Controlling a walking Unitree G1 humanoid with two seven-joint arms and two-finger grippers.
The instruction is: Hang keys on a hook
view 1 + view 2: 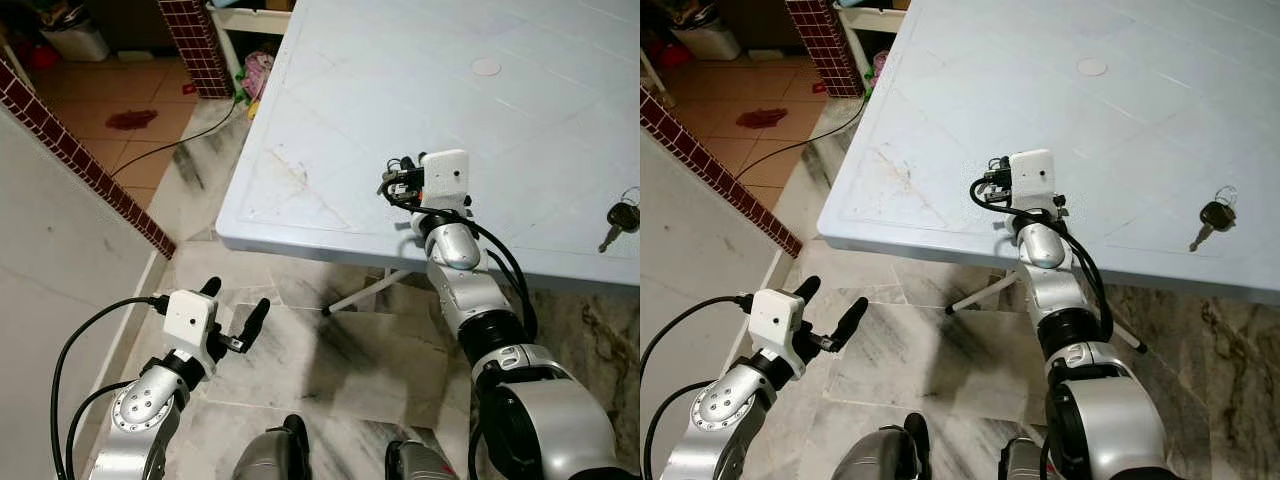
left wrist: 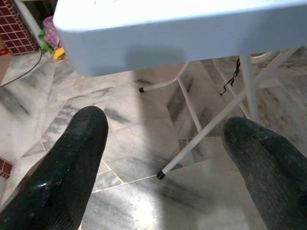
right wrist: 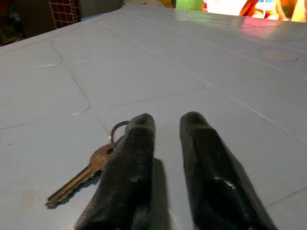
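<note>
The keys (image 1: 1212, 222) lie flat on the pale blue worktop (image 1: 970, 110) near its front edge. The right gripper (image 3: 165, 125) hovers low over the worktop, fingers nearly together with a narrow gap, a key just beside one finger. The left gripper (image 1: 240, 305) hangs above the marble floor (image 1: 330, 350), fingers spread wide.
</note>
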